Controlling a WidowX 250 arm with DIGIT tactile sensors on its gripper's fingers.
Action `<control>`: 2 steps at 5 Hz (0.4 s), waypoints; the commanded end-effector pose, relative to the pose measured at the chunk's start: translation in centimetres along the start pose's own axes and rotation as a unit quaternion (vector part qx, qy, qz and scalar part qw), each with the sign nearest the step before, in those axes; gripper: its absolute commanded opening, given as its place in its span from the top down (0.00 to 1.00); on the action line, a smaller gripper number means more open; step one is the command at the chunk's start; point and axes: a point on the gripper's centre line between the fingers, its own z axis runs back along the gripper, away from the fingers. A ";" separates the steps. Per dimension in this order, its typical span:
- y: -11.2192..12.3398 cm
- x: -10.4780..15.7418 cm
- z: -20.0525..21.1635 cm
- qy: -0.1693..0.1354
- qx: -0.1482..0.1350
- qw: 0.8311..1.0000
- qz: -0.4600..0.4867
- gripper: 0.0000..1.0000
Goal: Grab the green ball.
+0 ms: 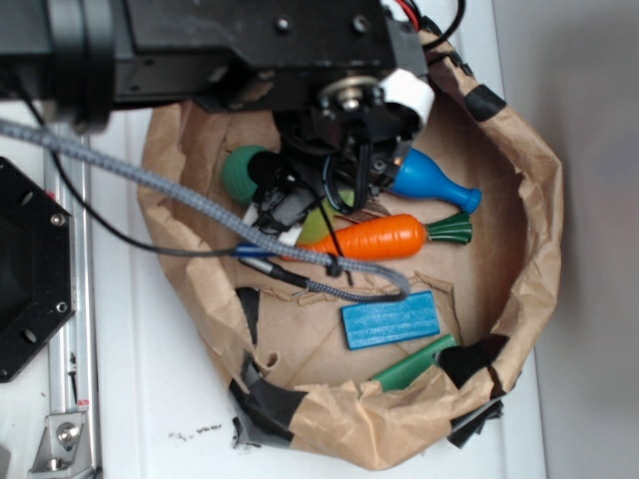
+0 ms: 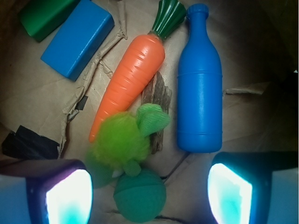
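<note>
Brown paper bag walls make a crinkly bowl full of toys on a white table.

Looking from the wrist, the black gripper has its two glowing fingers spread wide apart and holds nothing. The small round teal-green ball sits low between them, nearer the left one and touching neither. Just past it lies a fuzzy lime-green plush lump, touching the ball. Behind that is a small brown bark piece. Next come a long orange plastic carrot with a green top and a blue plastic bottle, side by side. Farthest away are a flat blue block and a dark-green stick. Black tape patches the bag's edge.
</note>
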 end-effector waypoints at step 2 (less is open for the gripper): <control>-0.1 0.1 -3.4 0.013 -0.035 0.998 -0.049 0.00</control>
